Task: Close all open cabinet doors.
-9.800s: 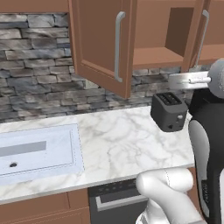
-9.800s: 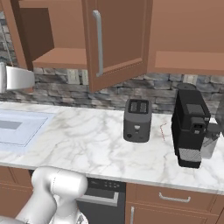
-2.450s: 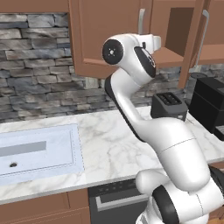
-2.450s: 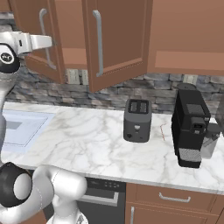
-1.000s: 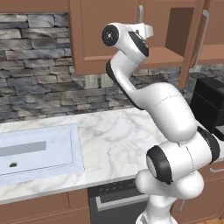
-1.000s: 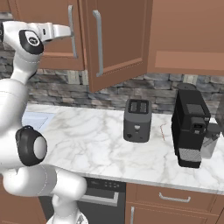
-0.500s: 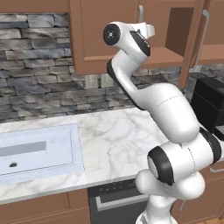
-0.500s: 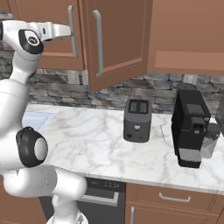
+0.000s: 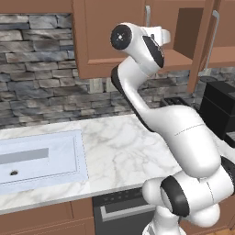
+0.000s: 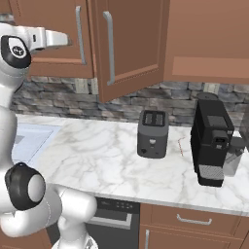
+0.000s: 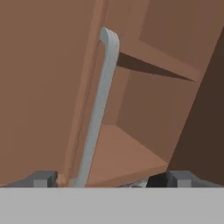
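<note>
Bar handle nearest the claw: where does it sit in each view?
Left base view: bar handle at top centre, above the white arm.
Right base view: upper left, just right of the claw.
Hand view: running up left of centre.
Shared landmark: the ajar cabinet door to its right.

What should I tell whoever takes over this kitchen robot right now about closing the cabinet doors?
Gripper: open, holding nothing, raised in front of the wall cabinets. The left door's handle stands between its tips, not clamped.
Left door: looks shut, flush with the cabinet front.
Right door: swung out over the counter, with the shelf behind it exposed.
Done: the left door appears closed.
Left: move the arm across to the right door and push it shut.
</note>
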Motion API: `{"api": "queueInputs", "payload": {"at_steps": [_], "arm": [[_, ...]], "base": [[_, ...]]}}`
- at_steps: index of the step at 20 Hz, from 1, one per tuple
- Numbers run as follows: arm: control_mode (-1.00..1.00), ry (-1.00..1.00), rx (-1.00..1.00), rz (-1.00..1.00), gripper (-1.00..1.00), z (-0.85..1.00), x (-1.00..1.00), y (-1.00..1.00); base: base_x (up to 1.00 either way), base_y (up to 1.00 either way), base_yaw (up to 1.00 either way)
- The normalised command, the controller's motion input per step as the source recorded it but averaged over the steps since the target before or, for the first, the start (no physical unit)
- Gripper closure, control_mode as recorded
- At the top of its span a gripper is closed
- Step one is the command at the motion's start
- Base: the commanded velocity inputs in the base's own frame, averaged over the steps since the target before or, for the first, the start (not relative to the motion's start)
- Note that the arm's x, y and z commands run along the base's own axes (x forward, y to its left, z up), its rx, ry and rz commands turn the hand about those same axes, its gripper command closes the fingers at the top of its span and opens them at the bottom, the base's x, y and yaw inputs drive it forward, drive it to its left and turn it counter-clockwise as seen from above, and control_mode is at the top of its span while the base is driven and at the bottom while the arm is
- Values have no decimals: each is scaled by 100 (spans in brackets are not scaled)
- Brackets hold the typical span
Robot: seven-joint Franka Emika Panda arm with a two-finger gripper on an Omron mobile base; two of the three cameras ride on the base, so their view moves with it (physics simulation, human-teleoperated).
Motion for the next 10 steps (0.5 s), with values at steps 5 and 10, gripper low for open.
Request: {"api": "queueInputs", "payload": {"at_steps": [5, 10], "arm": [[-100, 0, 4, 0, -100, 1, -83, 0], [-100, 0, 6, 0, -100, 10, -91, 0]], "base": [[0, 0, 0], [0, 0, 0]]}}
